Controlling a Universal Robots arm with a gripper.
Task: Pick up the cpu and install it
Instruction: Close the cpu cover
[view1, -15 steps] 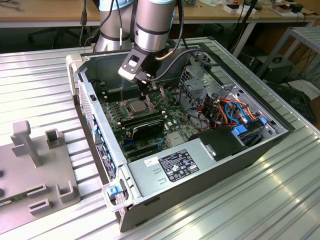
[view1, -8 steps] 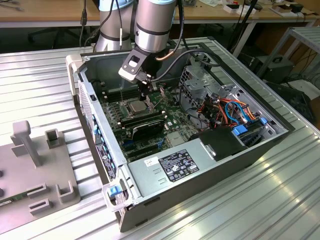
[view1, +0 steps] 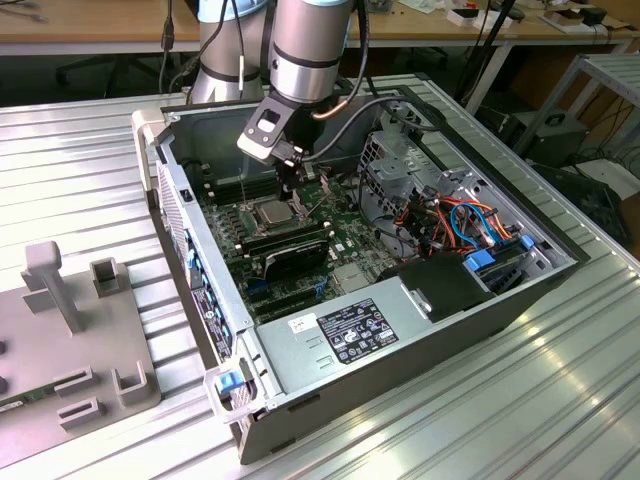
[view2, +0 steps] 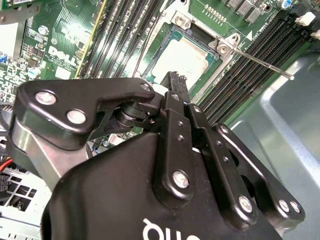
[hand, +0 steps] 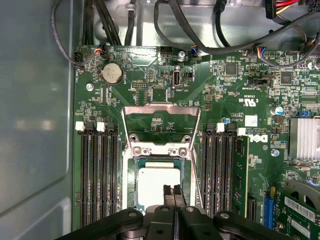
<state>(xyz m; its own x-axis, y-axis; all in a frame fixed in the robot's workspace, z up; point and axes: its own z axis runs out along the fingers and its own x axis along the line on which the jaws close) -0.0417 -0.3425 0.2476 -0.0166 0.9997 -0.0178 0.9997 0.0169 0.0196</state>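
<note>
The cpu (hand: 157, 184) lies flat in its socket (hand: 159, 150), silver top up, square edges parallel to the memory slots (hand: 97, 175). In the exterior view my gripper (hand: 172, 191) hangs just left of its middle, fingertips pinched together, holding nothing.
</note>
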